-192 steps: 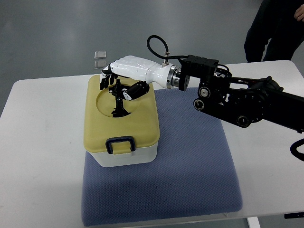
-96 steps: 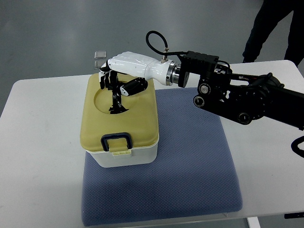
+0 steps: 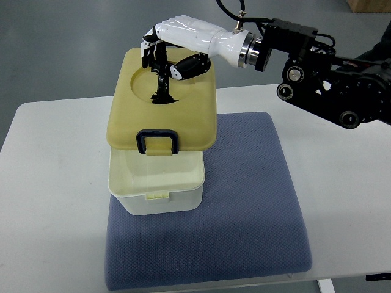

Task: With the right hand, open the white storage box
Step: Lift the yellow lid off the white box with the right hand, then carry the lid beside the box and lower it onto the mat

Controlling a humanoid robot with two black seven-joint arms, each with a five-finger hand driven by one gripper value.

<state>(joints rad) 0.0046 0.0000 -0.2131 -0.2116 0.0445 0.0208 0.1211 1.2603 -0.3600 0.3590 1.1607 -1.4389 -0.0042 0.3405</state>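
White storage box [image 3: 156, 186] sits on the back-left part of a blue mat [image 3: 244, 213], itself on a white table [image 3: 49, 183]; box body is uncovered at its near portion, w/ pale interior visible. Yellow lid [image 3: 162, 101] is raised clear of the body and hangs above its far half, tilted slightly, dark latch handle [image 3: 157, 141] facing the camera side. Right hand [image 3: 165, 58] is clamped on the lid: fingers [image 3: 151, 52] and thumb close at the round recess on top (exact contact point is hard to read). Its arm enters from the right edge, crossing above the table's far side. Left hand: not visible.

Key relation: lid's long axis runs near-to-far, the hand gripping the middle of the lid, so the box body lies below and toward the camera from the hand. Judged step: lid lifted off, opening nearly complete; remaining move prob. carries the lid away or sets it down. Risk: one-handed grip may let the lid swing or slip.
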